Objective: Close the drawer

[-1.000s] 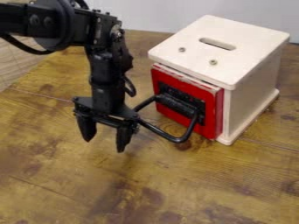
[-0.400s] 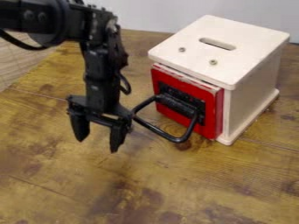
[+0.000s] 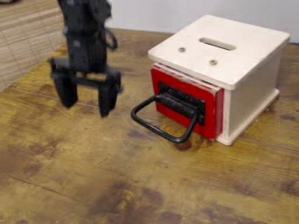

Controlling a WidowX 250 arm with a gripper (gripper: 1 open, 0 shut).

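The bright red box drawer with a black front plate (image 3: 211, 117) was seen seated within the cream-white cube cabinet with a slotted top (image 3: 253, 92), its red face lying near the cabinet's front edge. No pale interior was exposed, so the drawer was judged closed or very nearly so; a slight remaining gap could not be ruled out. The large black loop handle (image 3: 179, 139) was projected outward and downward from the front, presumably so placed to give a hold for pulling or a surface for pushing.

The black, blurred gripper (image 3: 84, 103) was held to the left of the handle in the camera view, well apart from it, with its fingers pointed down. The fingers were spread and nothing was seen between them; a released state was recorded. This clearance was judged suitable for avoiding a snag on the loop. The cabinet was supported by the brown wood-grained worktop (image 3: 128, 184). If any gap remained, a gentle push against the front was considered sufficient.
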